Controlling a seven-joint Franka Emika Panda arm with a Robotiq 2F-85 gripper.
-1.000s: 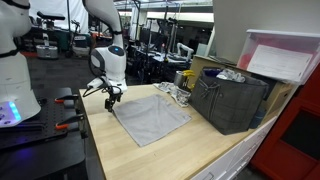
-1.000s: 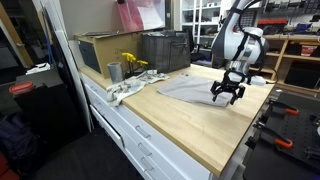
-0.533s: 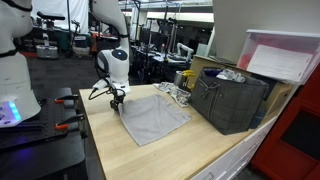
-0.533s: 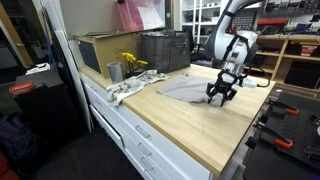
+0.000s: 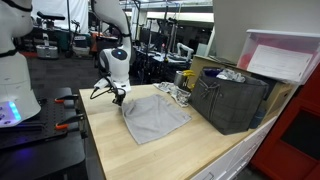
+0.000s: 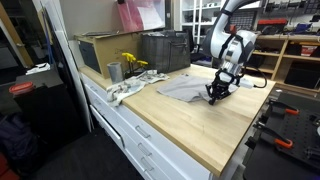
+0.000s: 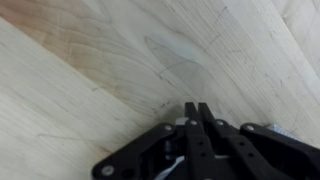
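Observation:
A grey cloth [image 5: 157, 119] [image 6: 184, 88] lies spread flat on the light wooden table [image 5: 125, 155] [image 6: 195, 135]. My gripper [image 5: 119, 99] [image 6: 212, 98] points down at the cloth's corner nearest the table's end. Its fingertips touch the table there. In the wrist view the gripper [image 7: 196, 108] shows both black fingers pressed together over bare wood, with a sliver of pale fabric beneath them. The pinched corner itself is mostly hidden by the fingers.
A dark mesh bin [image 5: 230, 100] [image 6: 165, 52] stands at the back of the table beside a cardboard box [image 6: 100, 50]. A metal cup [image 6: 114, 72], a yellow item [image 6: 130, 62] and a crumpled white rag [image 6: 128, 90] lie at the back beside the bin.
The jaws have gone from wide open to shut. The gripper has come down and shifted slightly toward the cloth, and the cloth's near corner has bunched inward a little.

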